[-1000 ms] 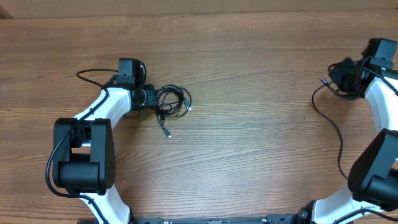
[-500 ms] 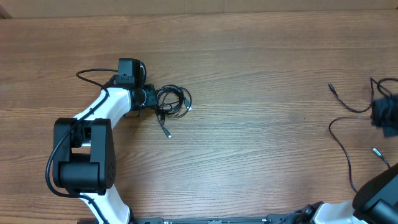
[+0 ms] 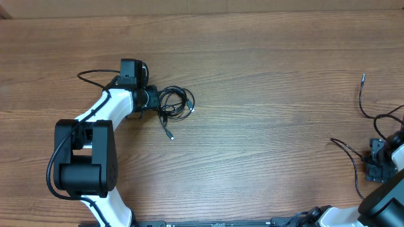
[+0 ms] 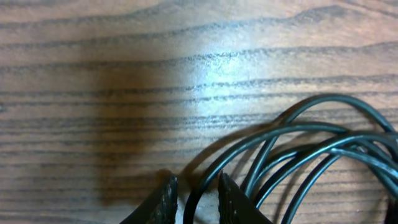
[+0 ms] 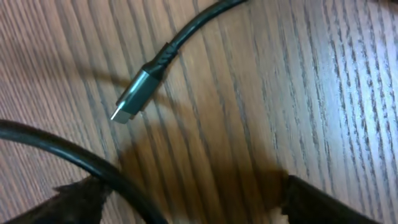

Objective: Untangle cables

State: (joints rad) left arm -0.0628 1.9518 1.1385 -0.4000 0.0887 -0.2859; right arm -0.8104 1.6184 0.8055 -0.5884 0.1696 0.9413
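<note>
On the left half of the desk (image 3: 265, 75), the cable bundle (image 3: 177, 102) lies as a knot of overlapping black loops, with one plugged end trailing out below it. The left claw (image 3: 156, 101) meets the bundle at its left edge. In the left wrist view, the fingertips (image 4: 166, 200) stand close together with a single strand running between them, but the claw is part open around that strand, not clamped on it. The claw rests low at the edge without gripping the knot, probably so that it can be held while loops are drawn away from it.

Far to the right, well apart from the bundle, a loose cable (image 3: 346, 150) runs in open curves near the desk edge. The right claw (image 5: 199, 202) hangs just above it with its fingers spread wide and nothing between them. One run of the cable passes just beside the left-hand finger in the right wrist view, and a grey-tipped plug (image 5: 132, 96) rests flat on the wood ahead. The wide gap between the two groups keeps the separated cord from tangling again. The bundle itself is not yet undone.
</note>
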